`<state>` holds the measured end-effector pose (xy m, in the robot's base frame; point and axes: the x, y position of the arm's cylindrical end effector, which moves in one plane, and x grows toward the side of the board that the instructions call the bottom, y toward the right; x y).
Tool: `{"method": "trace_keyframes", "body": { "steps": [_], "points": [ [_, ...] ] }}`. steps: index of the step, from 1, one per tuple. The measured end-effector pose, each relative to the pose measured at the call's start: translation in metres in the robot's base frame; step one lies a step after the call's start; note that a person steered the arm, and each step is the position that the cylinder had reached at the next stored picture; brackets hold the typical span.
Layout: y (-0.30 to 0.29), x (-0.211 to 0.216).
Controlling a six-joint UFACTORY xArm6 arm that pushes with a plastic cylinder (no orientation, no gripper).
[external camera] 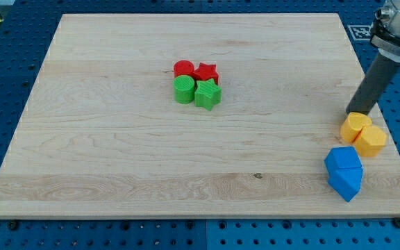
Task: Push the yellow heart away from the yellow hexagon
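Dark and straight, the rod has no claw or jaws to stand apart or together; it ends in my tip (357,111), set down at the board's right edge, touching or just short of the far side of the yellow heart (355,128). That heart sits against the yellow hexagon (371,141), which lies just to its right and a little nearer. Near these, two blue blocks (344,172) sit pressed together, their shapes hard to tell. Well apart, toward the far middle of the wooden board (117,153), a red cylinder (182,69), a red star (206,72), a green cylinder (183,90) and a green star (207,94) huddle together. The step in hand looks like the approach to contact, with the pair not yet separated. Next, the push likely wants to drive the heart leftward without dragging the hexagon or knocking the blue blocks.
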<state>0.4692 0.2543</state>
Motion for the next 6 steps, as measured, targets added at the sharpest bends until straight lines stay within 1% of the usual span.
{"method": "trace_keyframes", "body": {
  "steps": [2,3,4,5,6],
  "points": [
    [0.030,0.019],
    [0.030,0.046],
    [0.031,0.064],
    [0.048,0.066],
    [0.030,0.044]
  ]
}}
